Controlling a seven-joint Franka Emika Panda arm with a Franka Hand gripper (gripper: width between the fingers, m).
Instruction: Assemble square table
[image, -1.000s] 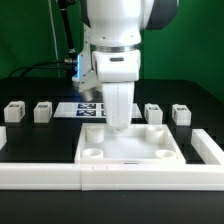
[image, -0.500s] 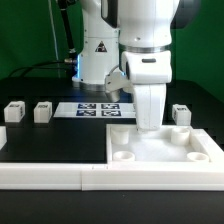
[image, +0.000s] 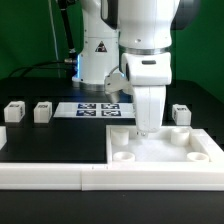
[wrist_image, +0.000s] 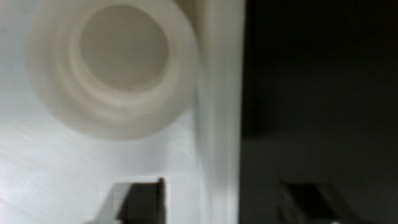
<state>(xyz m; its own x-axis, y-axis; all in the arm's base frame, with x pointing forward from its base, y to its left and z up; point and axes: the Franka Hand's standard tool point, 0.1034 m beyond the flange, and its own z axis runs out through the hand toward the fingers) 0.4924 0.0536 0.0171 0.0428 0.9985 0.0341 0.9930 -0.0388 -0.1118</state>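
The white square tabletop with round corner sockets lies flat at the exterior view's right, against the front rail. My gripper stands upright over its far edge. In the wrist view the gripper is open. One finger is over the white slab. The other finger is over the black table, with the slab's rim between them and a gap on each side. White tagged legs stand in a far row: two at the left and one at the right. A fourth is hidden.
The long white border rail runs along the front and up the right side. The marker board lies behind, near the arm's base. A green backdrop stands at the rear.
Between one second and half a second ago my gripper and the tabletop slid together to the exterior view's right. Since then nothing has visibly moved but my gripper's fingers, which have begun to open.
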